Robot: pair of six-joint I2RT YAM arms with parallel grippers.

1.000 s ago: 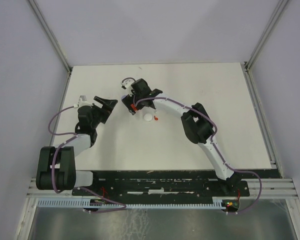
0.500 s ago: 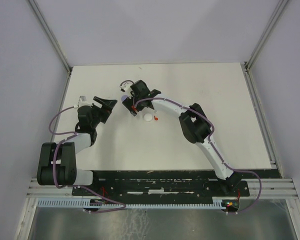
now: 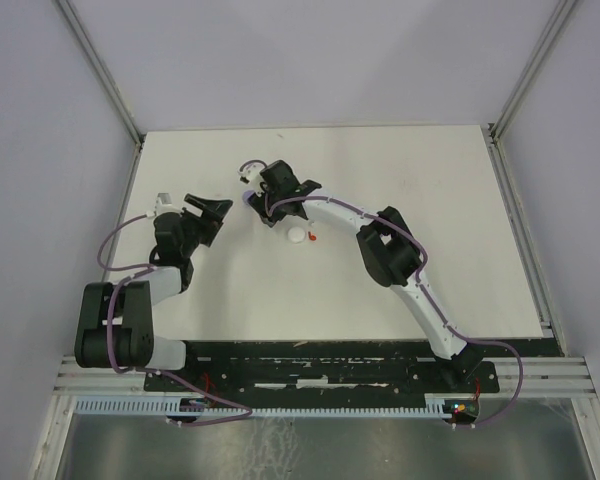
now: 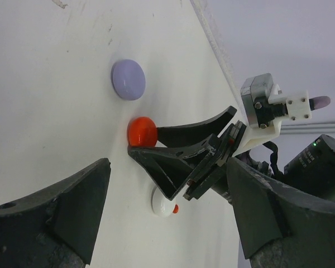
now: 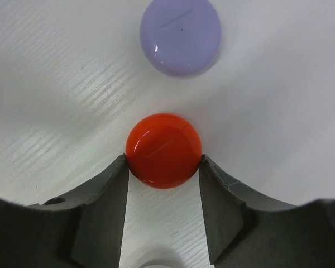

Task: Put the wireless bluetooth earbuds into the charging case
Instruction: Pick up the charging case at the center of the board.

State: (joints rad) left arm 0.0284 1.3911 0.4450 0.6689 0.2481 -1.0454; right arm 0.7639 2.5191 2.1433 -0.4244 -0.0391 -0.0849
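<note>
A red round case (image 5: pixel 163 149) lies on the white table (image 5: pixel 279 111), and my right gripper (image 5: pixel 163 162) is shut on it, both fingertips touching its sides. A lavender round case (image 5: pixel 180 34) lies just beyond it. A white round case (image 4: pixel 163 202) lies on the table with a tiny red earbud (image 4: pixel 175 209) just beside it; both also show in the top view, case (image 3: pixel 296 236) and earbud (image 3: pixel 312 237). My left gripper (image 4: pixel 167 178) is open and empty, hovering left of the right gripper (image 3: pixel 257 204). A small white earbud is also visible by the white case.
The left gripper (image 3: pixel 212 206) sits close to the right wrist. The right arm (image 3: pixel 380 240) arches across the middle of the table. Grey walls and rails (image 3: pixel 100 70) border the table (image 3: pixel 430 180).
The right wrist has shifted slightly left and away over the red case. The left gripper has edged slightly. The white case and tiny red earbud have not moved.
</note>
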